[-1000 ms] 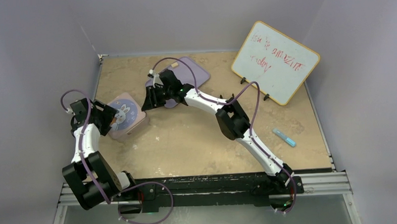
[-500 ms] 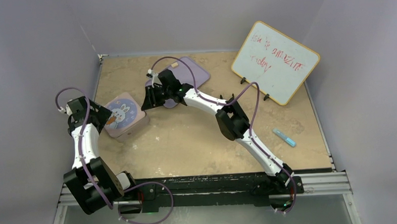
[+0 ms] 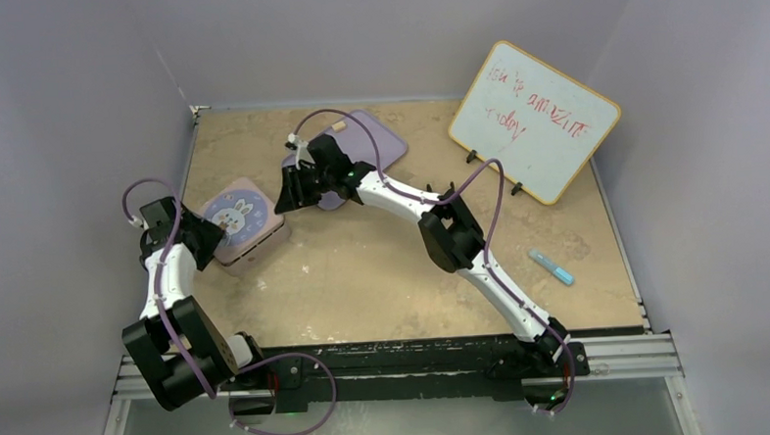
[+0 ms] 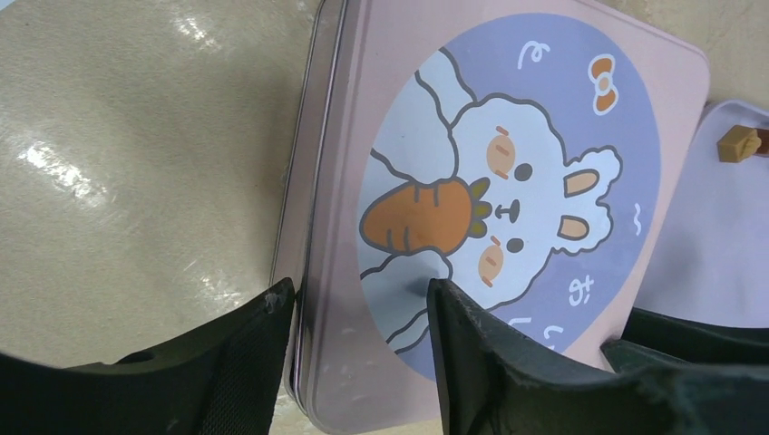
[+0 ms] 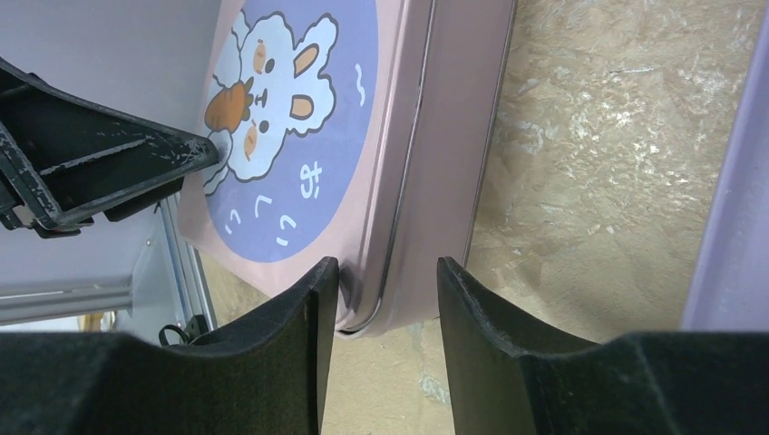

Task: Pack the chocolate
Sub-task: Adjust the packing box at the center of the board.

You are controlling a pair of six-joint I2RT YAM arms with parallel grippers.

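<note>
One tin lies beside one tray. The left gripper and right gripper both have their jaws apart over the tin's edges. Only the left wrist view shows clearly one caramel chocolate, on the tray.

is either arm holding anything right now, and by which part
Nothing is gripped. The left pincer, open, straddles the pink tin's side edge; the right pincer, open, straddles its corner.
</note>
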